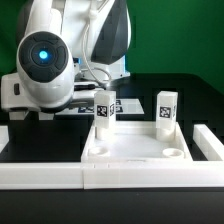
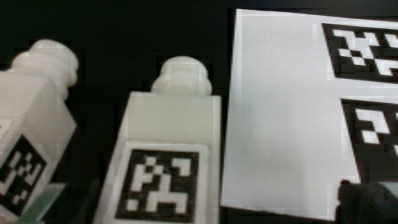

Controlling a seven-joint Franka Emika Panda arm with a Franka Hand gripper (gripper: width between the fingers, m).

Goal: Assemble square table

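Observation:
The white square slab [image 1: 130, 146] lies flat at the front centre, with round sockets showing at its near corners. Two white tagged legs [image 1: 105, 108] [image 1: 166, 108] stand upright on its far corners. In the wrist view two more tagged legs [image 2: 169, 140] [image 2: 36, 115] lie side by side on the black table. My gripper [image 2: 210, 205] is open just above them. One dark fingertip [image 2: 361, 195] is over the marker board and the other is past the nearer leg, so that leg lies between the jaws, untouched. In the exterior view the arm's body hides the gripper.
The marker board [image 2: 285, 110] lies right beside the nearer loose leg. The long low white border rail [image 1: 110, 176] runs along the front and up both sides of the slab. The arm's white body [image 1: 60, 55] fills the exterior view's upper left.

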